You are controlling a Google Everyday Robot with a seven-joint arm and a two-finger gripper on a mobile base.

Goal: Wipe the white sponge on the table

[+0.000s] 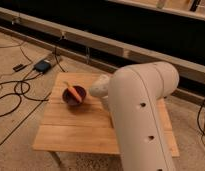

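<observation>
Arm (141,115) folded low over table (81,132); gripper – jaws shut – hidden behind it

A lab or workshop: bare concrete floor (26,145), loose cables (16,95).

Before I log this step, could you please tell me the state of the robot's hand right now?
Hand: hidden behind the robot's own white arm above the table; closed, but whether it holds the sponge cannot be told.
</observation>
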